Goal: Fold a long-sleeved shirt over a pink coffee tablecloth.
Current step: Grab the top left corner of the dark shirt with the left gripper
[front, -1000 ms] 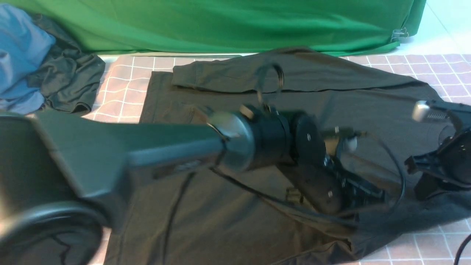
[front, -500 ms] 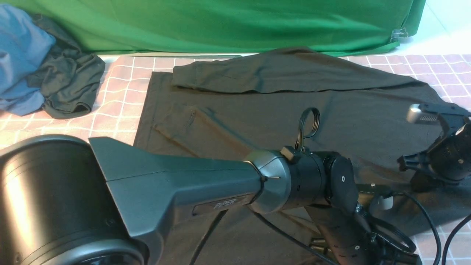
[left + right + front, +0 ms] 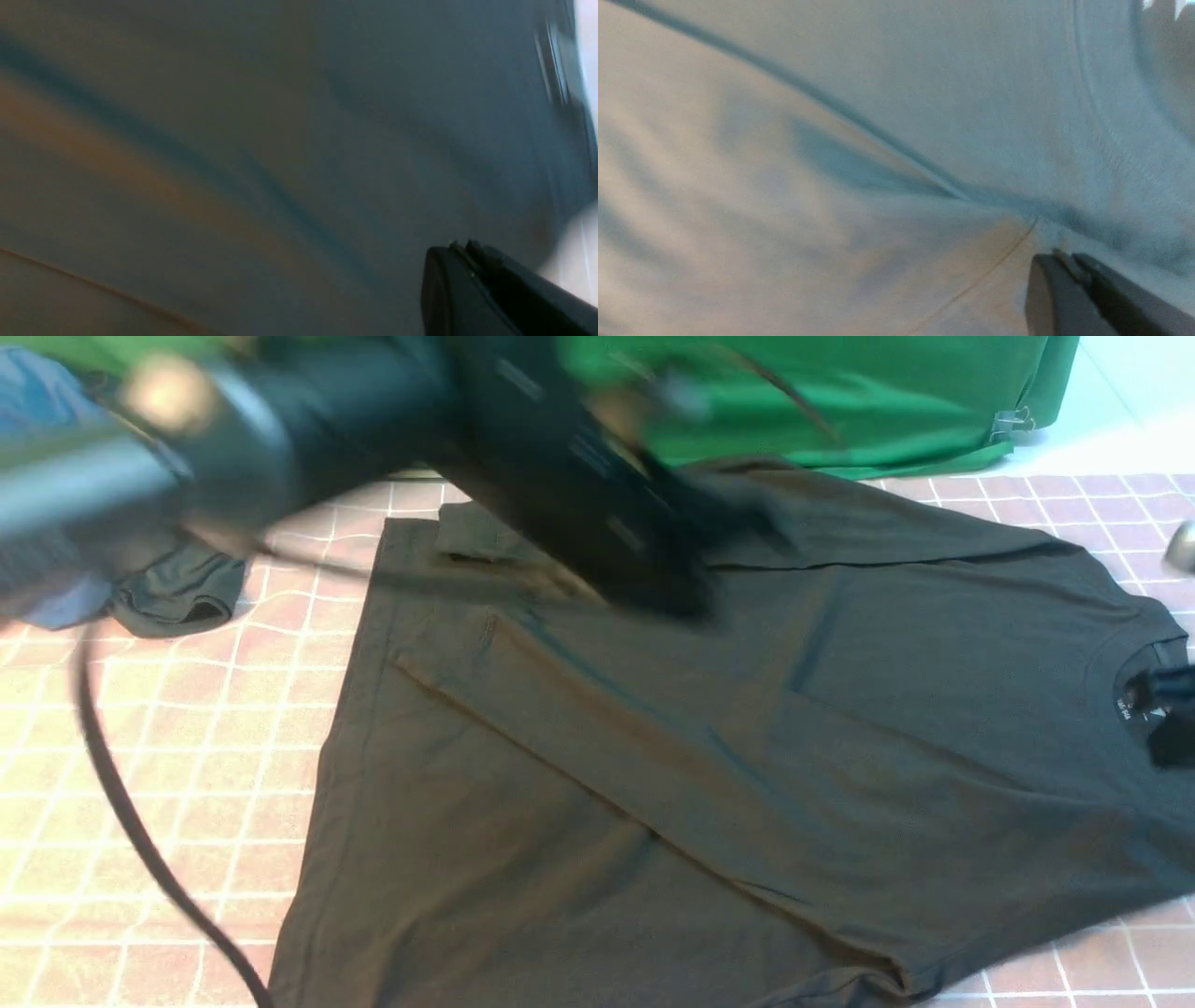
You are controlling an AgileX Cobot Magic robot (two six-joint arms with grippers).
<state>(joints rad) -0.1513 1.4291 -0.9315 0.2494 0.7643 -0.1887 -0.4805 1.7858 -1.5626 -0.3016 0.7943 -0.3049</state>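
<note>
The black long-sleeved shirt (image 3: 709,784) lies spread on the pink gridded tablecloth (image 3: 187,756), collar (image 3: 1134,663) to the right. One sleeve lies diagonally across the body, the other folded along the far edge. My left arm (image 3: 560,476) is a dark blur above the shirt's far-left part. Its gripper (image 3: 460,245) hangs over dark fabric with the fingers pressed together and nothing between them. My right gripper (image 3: 1167,709) sits at the right edge by the collar. In the right wrist view that gripper (image 3: 1057,254) is slightly open, its tips close to a fold.
Plain green fabric (image 3: 840,401) runs along the back. A blue cloth (image 3: 37,392) and a smaller dark garment (image 3: 177,593) lie at the far left. A black cable (image 3: 121,812) hangs over the left of the tablecloth.
My left arm has swung from low at the front right up toward the far left. The right gripper has drawn back to the right edge. The collar now shows.
</note>
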